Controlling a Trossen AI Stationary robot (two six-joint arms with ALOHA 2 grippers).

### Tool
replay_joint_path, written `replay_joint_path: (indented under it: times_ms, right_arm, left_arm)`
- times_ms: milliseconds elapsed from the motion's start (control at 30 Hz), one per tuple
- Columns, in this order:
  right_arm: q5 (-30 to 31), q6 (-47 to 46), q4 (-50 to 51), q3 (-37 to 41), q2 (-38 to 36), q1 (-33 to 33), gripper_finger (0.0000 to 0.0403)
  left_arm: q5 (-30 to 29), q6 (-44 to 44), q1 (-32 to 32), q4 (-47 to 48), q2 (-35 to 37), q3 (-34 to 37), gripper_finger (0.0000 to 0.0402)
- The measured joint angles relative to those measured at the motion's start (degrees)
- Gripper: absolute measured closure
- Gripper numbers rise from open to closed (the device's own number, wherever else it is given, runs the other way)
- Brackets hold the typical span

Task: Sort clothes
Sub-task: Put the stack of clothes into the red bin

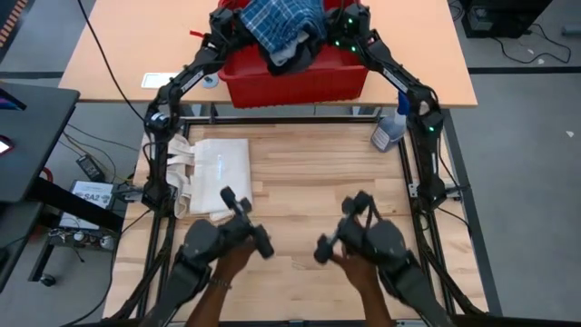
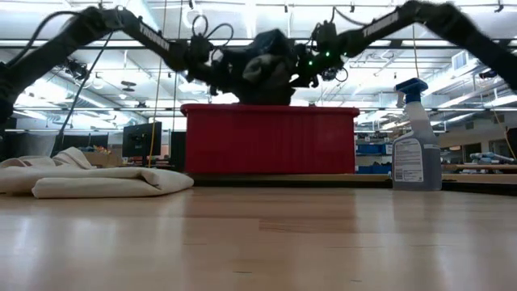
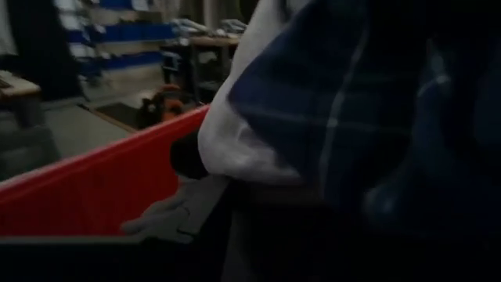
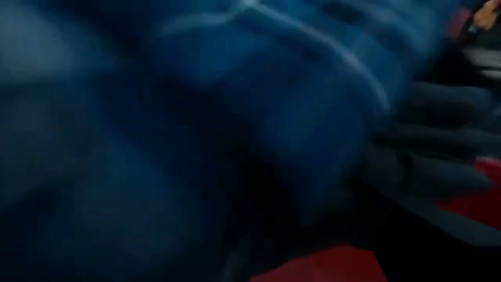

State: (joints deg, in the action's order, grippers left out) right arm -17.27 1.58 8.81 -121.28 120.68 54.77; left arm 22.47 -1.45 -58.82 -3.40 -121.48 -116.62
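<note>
A red bin [image 1: 295, 82] [image 2: 271, 137] stands beyond the table's far edge and my grippers hold the clothes up above it. The blue-and-white plaid piece [image 1: 286, 20] lies on top of the pile, with a grey garment [image 1: 292, 56] showing beneath it. A black piece shows below the grey one. My left gripper [image 1: 227, 25] is at the pile's left side and my right gripper [image 1: 349, 27] at its right side, both above the bin. The plaid piece [image 3: 352, 102] [image 4: 235, 117] fills most of the right wrist view and the right part of the left one from close up. In the left wrist view the bin's red wall [image 3: 94, 188] shows beside it.
A folded cream-white tote bag [image 1: 213, 177] [image 2: 97, 179] lies on the table's left part. A spray bottle [image 1: 392, 127] [image 2: 416, 137] stands at the far right corner. A person's hands [image 1: 227, 268] hold control handles at the near edge. Bare wood lies between these.
</note>
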Motion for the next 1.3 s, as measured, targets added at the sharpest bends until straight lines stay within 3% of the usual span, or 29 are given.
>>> replay_joint_path:
  times_ms: [200, 300, 467, 800, 1100, 1200, 1300]
  right_arm:
    - [0.3, -2.6, -1.4, -14.0, 12.5, 2.8, 0.0056]
    - [1.9, -6.2, -8.8, -11.6, 16.0, 3.7, 0.0056]
    - [4.2, -9.6, -6.7, -11.9, 20.6, 4.6, 0.0056]
    - [10.3, -8.0, 1.2, -11.9, 19.8, 4.2, 0.0056]
    - [11.1, -7.4, 5.6, -11.9, 18.4, 4.0, 0.0056]
    - [10.6, -6.5, 6.5, -12.0, 17.5, 4.1, 0.0056]
    - [10.6, -5.1, 7.8, -12.0, 16.7, 4.0, 0.0056]
  left_arm:
    - [-3.8, 0.0, -2.4, -10.3, -6.0, 0.0, 0.0221]
    - [-7.2, -3.2, -3.1, -12.7, -9.8, -0.2, 0.0221]
    - [-7.9, -3.2, -3.9, -6.2, -17.3, -6.7, 0.0221]
    - [-7.8, -8.6, -4.0, 8.4, -20.6, -15.1, 0.0229]
    - [-9.2, -11.8, -4.0, 13.6, -20.6, -15.4, 0.0342]
    - [-8.6, -11.8, -3.9, 13.5, -20.6, -15.4, 0.0336]
    - [-7.4, -11.8, -3.9, 13.8, -20.6, -15.4, 0.029]
